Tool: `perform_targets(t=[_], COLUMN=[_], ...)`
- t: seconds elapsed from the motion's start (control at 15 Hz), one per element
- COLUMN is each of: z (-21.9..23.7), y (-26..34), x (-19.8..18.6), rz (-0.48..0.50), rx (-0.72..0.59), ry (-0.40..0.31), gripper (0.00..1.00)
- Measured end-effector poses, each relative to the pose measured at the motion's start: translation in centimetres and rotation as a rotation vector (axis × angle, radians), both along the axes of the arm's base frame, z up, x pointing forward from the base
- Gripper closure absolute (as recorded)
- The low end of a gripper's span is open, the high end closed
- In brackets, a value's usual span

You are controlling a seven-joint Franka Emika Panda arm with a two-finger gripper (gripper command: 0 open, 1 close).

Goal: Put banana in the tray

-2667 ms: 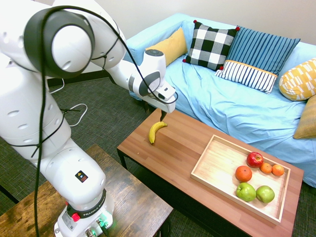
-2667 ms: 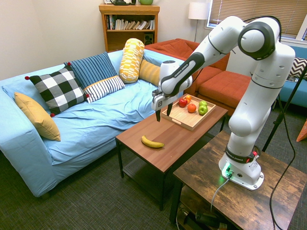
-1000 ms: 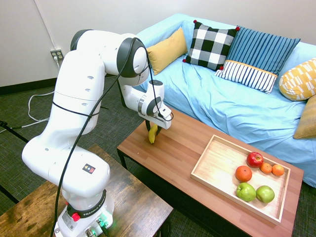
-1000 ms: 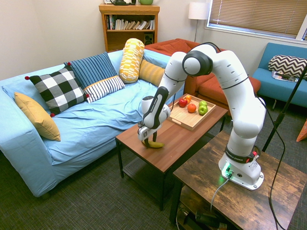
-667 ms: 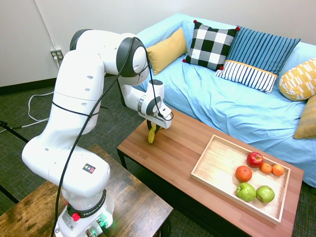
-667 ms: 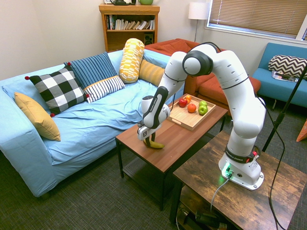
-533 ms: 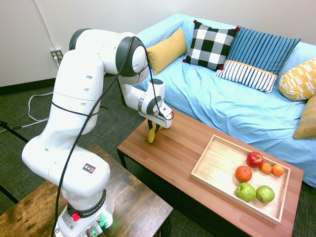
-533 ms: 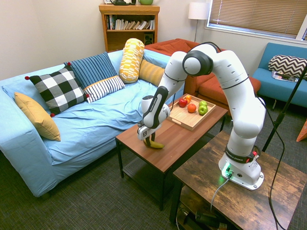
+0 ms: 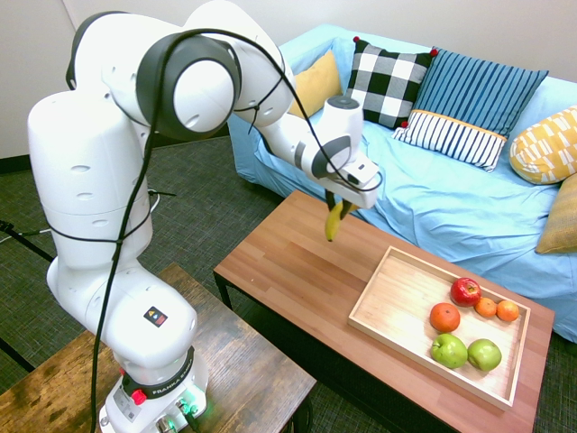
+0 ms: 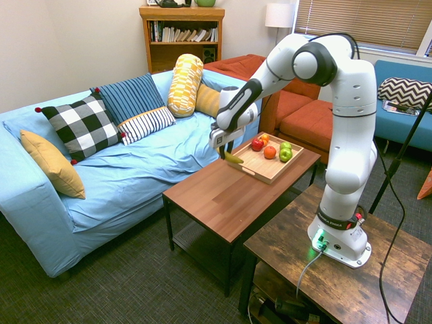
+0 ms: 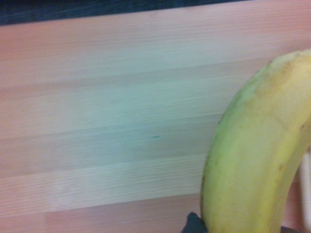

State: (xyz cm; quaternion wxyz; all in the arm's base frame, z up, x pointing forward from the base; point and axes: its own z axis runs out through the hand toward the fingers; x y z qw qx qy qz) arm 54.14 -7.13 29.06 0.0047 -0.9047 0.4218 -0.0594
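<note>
Pincer closed on the banana, which hangs beneath it, raised clear of the worktop. The tray lies near the pincer, farther along the worktop, with the apples and oranges grouped in its half away from the pincer. Assessment: pick-up done, roughly midway through the task; remaining are the carry over the tray's near side, lowering and release.

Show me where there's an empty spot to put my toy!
The tray has room at its end nearest the banana. The coffee table is bare between its far end and the tray. Around the apples and oranges it's crowded.
</note>
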Motion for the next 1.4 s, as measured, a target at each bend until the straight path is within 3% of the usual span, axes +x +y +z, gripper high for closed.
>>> perform_targets(t=[0.27, 0.53, 0.87, 1.4], z=[-1.0, -4.8, -10.1, -17.0], y=[-11.9, -18.3, -19.9, -18.8], x=[-2.4, -1.6, 1.6, 1.5], rz=[-0.110, -0.155, -0.162, -0.177], rx=[-0.016, 0.004, 0.016, 0.055], ry=[0.025, 0.048, 0.085, 0.162], gripper=[1.00, 1.00, 1.00, 1.00])
